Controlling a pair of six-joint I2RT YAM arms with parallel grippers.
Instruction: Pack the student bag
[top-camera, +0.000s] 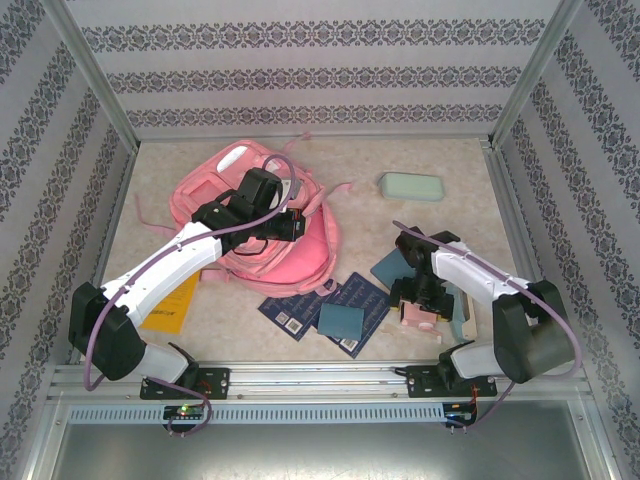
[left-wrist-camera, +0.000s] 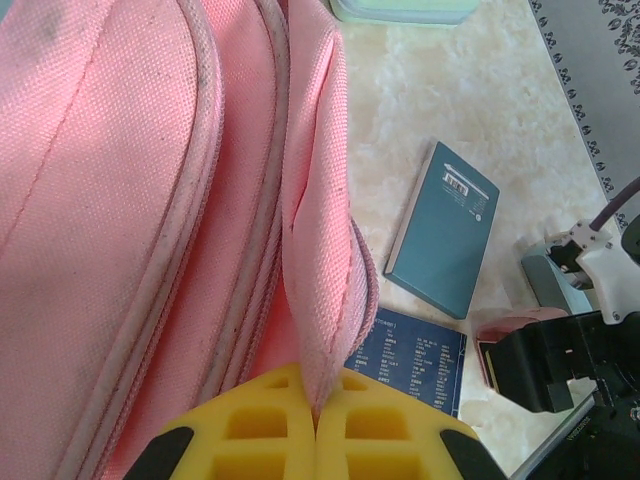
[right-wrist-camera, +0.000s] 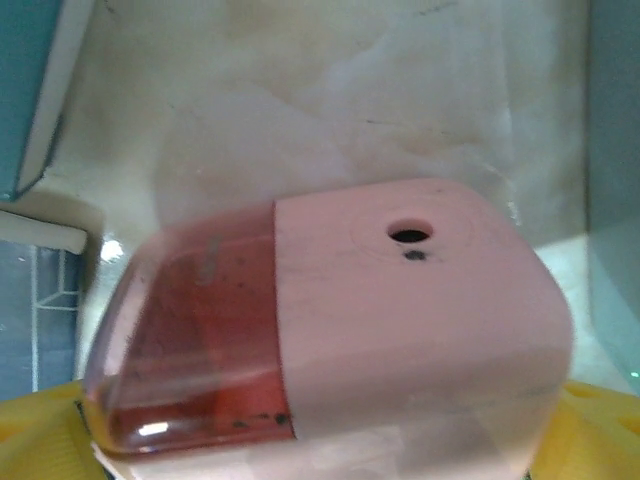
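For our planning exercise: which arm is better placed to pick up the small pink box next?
Right. The right gripper is open around the small pink box. The left gripper is shut on a fold of the student bag, away from the box.

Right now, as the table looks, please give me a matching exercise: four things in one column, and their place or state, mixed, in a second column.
Things:
1. left claw
2. right claw
3. pale-green case
4. yellow booklet

Place or state:
a. lying apart at the far right of the table
b. near left, partly under the left arm
c. shut on a fold of the student bag
d. open wide at the small pink box

Pairs: 1-c, 2-d, 3-a, 4-b
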